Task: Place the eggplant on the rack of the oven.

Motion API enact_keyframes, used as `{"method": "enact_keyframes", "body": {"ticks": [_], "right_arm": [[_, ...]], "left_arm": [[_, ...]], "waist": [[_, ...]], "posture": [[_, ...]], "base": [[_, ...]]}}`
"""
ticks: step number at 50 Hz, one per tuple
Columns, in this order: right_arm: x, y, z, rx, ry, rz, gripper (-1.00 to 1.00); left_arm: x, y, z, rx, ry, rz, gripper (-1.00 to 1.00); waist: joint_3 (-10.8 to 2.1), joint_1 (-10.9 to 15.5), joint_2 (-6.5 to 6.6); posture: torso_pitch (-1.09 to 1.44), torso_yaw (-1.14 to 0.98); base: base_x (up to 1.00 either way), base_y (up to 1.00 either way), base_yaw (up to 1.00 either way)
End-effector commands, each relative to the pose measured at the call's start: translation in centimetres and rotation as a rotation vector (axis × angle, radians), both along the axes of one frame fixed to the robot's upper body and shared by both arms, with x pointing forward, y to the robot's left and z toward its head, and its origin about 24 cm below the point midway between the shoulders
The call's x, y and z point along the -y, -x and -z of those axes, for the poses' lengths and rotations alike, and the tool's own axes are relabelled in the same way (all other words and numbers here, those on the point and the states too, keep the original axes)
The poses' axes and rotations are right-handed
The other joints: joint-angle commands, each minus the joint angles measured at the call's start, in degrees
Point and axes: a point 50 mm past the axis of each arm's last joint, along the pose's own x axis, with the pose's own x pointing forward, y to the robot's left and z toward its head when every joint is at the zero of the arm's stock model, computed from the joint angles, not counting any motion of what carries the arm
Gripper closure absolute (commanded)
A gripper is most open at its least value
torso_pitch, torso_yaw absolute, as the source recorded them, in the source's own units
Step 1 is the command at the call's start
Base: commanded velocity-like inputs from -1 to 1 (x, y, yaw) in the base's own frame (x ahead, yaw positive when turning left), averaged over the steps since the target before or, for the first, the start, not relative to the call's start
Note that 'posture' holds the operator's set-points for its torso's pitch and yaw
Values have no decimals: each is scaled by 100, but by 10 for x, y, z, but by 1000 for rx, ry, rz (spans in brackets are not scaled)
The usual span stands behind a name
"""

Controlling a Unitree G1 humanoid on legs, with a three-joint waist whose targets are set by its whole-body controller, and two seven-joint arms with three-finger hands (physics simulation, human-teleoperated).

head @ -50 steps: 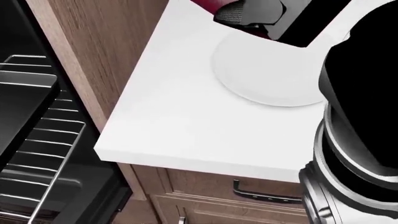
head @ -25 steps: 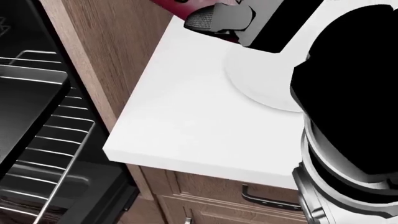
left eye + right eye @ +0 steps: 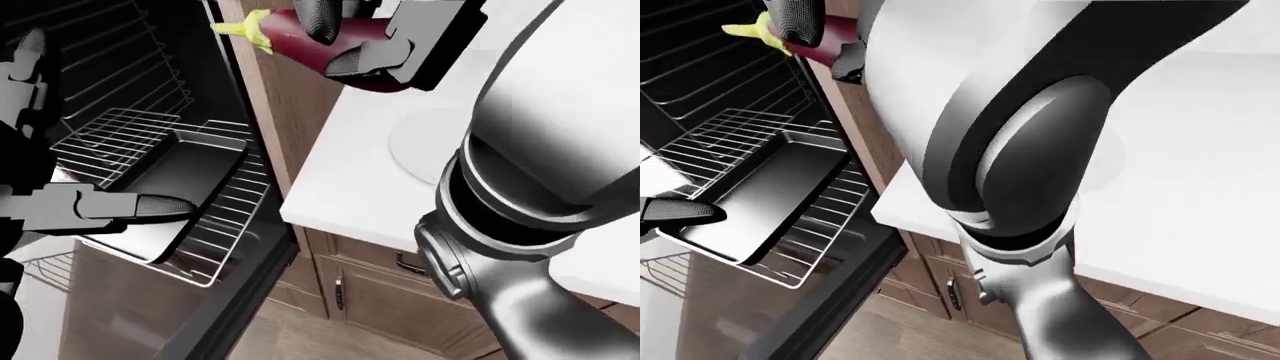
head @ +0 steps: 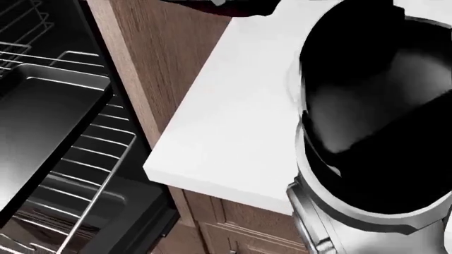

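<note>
Carrying left: in the left-eye view the right hand (image 3: 350,37) grips the eggplant (image 3: 300,31) beyond the counter (image 3: 350,195) edge, near the oven rack (image 3: 225,217); the left hand (image 3: 120,208) looks loose. Head view has swung left, plate mostly hidden, transfer beginning.

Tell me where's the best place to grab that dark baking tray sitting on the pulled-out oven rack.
Probably the baking tray is best taken by its raised rim at the corner nearest the view's bottom, coming from the open oven side. Its floor is flat and offers nothing to pinch, and the left hand sits beside that rim.
</note>
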Motion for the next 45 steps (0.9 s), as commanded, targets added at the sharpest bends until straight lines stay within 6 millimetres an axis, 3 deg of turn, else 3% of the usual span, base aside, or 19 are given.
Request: {"method": "enact_keyframes", "body": {"ticks": [1, 10, 24, 45], "right_arm": [[-1, 9, -11, 43, 2, -17, 76], [-15, 13, -16, 44, 10, -76, 76], [-36, 7, -3, 4, 35, -148, 78], [-47, 3, 8, -19, 47, -189, 79]], "left_arm": [[-2, 3, -7, 58, 3, -23, -100], [-4, 3, -7, 57, -4, -32, -100], [-8, 4, -7, 53, -3, -45, -100], [-10, 6, -6, 54, -7, -57, -100]], "waist": [[-138, 42, 24], [-184, 409, 73], [-272, 871, 109], [-360, 1443, 84]], "posture": [[-3, 33], [-3, 37], [-3, 44], [-3, 54]], "base": [[0, 0, 0], [0, 0, 0], [0, 0, 0], [0, 0, 0]]}}
